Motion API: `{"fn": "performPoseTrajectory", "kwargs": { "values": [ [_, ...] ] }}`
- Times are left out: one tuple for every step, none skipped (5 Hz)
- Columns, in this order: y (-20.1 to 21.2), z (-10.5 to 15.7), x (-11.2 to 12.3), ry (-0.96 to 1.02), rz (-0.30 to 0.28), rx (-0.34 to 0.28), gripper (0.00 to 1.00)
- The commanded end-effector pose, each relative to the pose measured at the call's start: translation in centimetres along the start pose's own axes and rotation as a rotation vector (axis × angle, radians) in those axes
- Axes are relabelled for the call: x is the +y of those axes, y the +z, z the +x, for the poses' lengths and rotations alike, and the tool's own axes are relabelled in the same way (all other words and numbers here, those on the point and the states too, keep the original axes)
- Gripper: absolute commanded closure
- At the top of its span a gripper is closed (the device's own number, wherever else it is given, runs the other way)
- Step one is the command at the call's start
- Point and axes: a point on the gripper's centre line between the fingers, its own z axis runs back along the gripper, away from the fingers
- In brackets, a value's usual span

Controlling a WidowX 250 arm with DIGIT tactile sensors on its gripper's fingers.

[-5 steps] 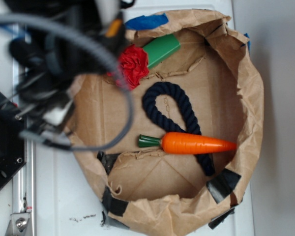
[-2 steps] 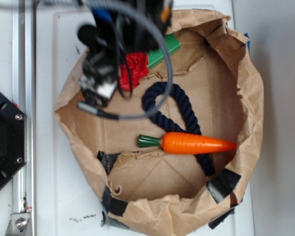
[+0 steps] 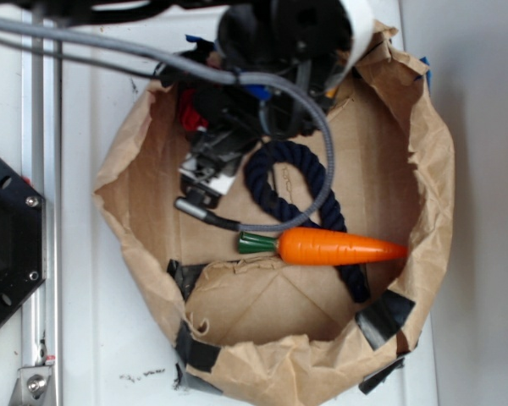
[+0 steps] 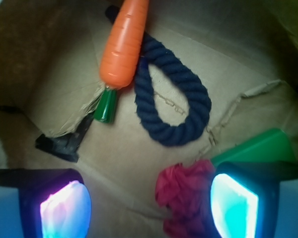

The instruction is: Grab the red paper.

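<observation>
Fingers [image 4: 149, 206] spread wide, empty, hovering low inside paper bag [image 3: 432, 161]. Red paper [image 4: 184, 201] lying off-centre, below right pad [image 4: 233, 203], beside green block [image 4: 258, 148]; needs recentring before closing.

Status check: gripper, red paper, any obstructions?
Gripper open, empty. Red paper just inside one finger, ungrasped. Green block touching it behind; rope and carrot lie clear.

Likely a robot lab, white tabletop [image 3: 93, 338], metal rail [image 3: 39, 254], taped paper-bag bin [image 3: 432, 169]
</observation>
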Motion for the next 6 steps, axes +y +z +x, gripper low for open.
{"fn": "performPoseTrajectory", "kwargs": {
  "values": [
    [0.0,-0.9,1.7,-0.056,0.093,0.012,0.0],
    [-1.5,-1.2,0.9,-0.065,0.139,0.059,0.0],
    [-2.5,-0.7,-0.4,-0.082,0.166,0.093,0.0],
    [-2.8,0.3,-1.0,-0.097,0.162,0.081,0.0],
    [-2.6,1.1,-1.1,-0.111,0.164,0.066,0.02],
    [-2.7,1.0,-0.9,-0.105,0.163,0.063,0.0]
  ]
}}
